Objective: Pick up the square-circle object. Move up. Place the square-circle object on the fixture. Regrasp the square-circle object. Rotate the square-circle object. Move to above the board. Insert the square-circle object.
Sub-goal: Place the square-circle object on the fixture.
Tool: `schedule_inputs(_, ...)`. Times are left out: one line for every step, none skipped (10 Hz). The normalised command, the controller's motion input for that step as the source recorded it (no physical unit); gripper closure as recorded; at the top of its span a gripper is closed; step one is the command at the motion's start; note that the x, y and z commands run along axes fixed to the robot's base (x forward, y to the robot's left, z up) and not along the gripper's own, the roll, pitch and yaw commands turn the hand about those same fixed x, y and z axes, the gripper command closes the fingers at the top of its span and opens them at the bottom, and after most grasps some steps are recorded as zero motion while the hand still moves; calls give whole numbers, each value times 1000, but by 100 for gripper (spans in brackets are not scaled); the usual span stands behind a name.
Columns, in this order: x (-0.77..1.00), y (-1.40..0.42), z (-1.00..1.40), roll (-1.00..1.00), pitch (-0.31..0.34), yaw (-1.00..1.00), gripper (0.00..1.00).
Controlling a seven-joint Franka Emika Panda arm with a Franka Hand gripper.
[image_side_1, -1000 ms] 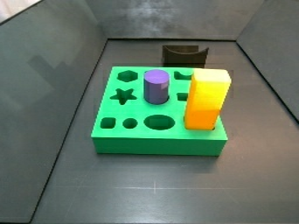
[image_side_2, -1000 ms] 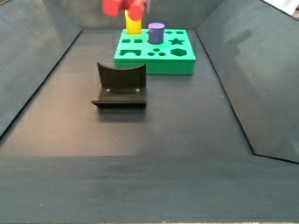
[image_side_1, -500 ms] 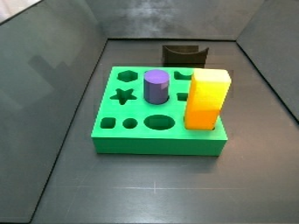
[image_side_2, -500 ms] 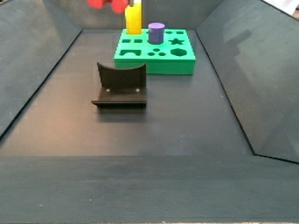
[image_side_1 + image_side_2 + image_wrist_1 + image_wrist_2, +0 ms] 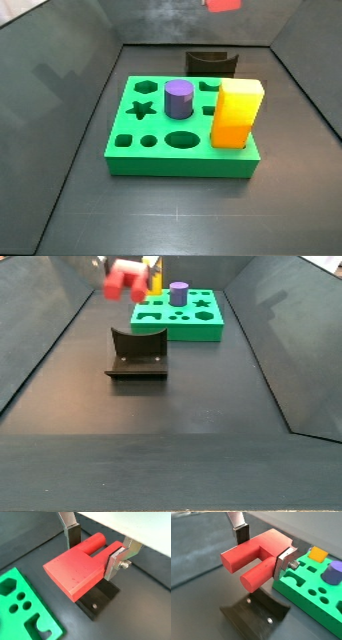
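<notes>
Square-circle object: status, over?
Tool shut on the square-circle object, held in the air. Fixture directly below, recess empty. Board off to the side, purple cylinder and yellow block seated. Nothing in the way.

The red square-circle object (image 5: pixel 77 567) hangs clamped in the end effector (image 5: pixel 93 552), above the black fixture (image 5: pixel 99 602), beside the green board (image 5: pixel 314 592)
</notes>
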Motion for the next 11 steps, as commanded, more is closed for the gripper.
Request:
schedule_inputs(-68,291,-24,-1000,347,37,100)
schedule_inputs(17,128,-18,-1000,374,-6,100)
schedule_inputs(91,37,-33,-883,360,-75,100)
schedule_inputs(105,39,-21,-716,304,-122,100)
schedule_inputs(99,47,-15,-497,224,-165,100)
schedule_inputs(90,48,-14,-336,170,-172,100)
schedule_inputs(78,31,-4,-215,110,-159,100)
schedule_inputs(103,62,-1000,-1000,19,-171,100)
schedule_inputs(107,71,-1000,-1000,-3,-163,100)
schedule_inputs(111,75,-1000,-1000,6,-159,100)
schedule_inputs(126,78,-1000,-1000,31,-152,100)
